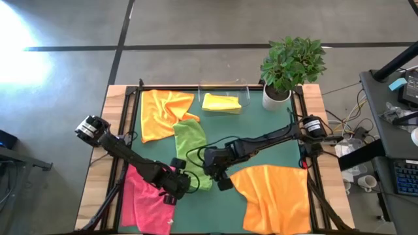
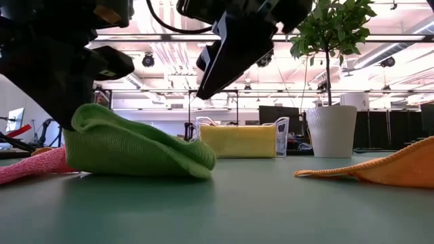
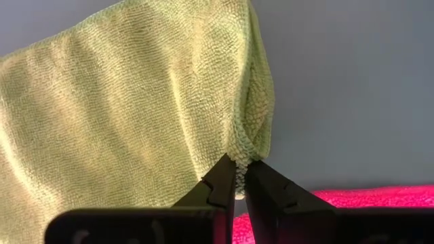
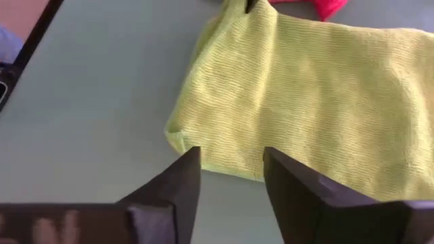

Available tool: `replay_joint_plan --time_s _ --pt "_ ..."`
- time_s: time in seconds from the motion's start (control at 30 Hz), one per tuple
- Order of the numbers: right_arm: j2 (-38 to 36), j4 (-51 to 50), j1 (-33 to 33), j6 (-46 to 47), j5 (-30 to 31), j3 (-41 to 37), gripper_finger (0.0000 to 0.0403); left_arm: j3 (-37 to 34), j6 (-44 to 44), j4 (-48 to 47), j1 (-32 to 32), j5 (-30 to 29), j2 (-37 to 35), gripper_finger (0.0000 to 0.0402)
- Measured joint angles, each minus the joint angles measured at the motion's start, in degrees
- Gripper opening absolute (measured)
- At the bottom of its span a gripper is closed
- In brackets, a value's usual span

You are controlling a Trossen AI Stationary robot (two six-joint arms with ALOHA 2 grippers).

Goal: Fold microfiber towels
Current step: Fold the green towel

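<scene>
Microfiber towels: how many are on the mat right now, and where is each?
5. Orange towel at the far left; folded yellow towel at the far middle; lime green towel in the centre; pink towel at the near left; second orange towel at the near right. None appears hidden.

A wooden desk (image 1: 98, 163) carries a dark green mat (image 1: 261, 124) that covers most of its top. Five towels lie on the mat: an orange towel (image 1: 160, 112) at the far left, a folded yellow towel (image 1: 221, 102) at the far middle, a lime green towel (image 1: 191, 138) near the centre, a pink towel (image 1: 145, 202) at the near left and a second orange towel (image 1: 274, 196) at the near right. A potted plant (image 1: 287, 68) in a white pot stands at the far right corner.
</scene>
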Motion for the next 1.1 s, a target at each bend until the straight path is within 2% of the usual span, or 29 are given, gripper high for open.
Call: replay_joint_plan --time_s 0.2,0.37,0.87,1.0,1.1 --pt "1.51 1.49 1.14 -2.77 -0.92 -2.66 0.0180 -0.06 -0.70 0.04 0.00 -0.11 0.00 0.0012" --pt "4.50 6.02 3.12 -6.25 -0.99 -2.82 0.0180 -0.07 -0.70 0.09 0.00 -0.11 -0.02 0.0012" --pt "10.81 10.99 3.87 -5.28 1.15 -2.80 0.0180 -0.07 -0.83 0.19 0.00 -0.11 -0.02 0.0012" --pt "11.82 11.26 4.00 -3.76 3.87 -2.67 0.0165 -0.07 -0.83 0.20 0.00 -0.11 -0.02 0.0012" --pt "12.00 11.64 3.83 -2.47 4.15 -2.67 0.0134 -0.07 -0.94 0.21 0.00 -0.10 -0.02 0.0012"
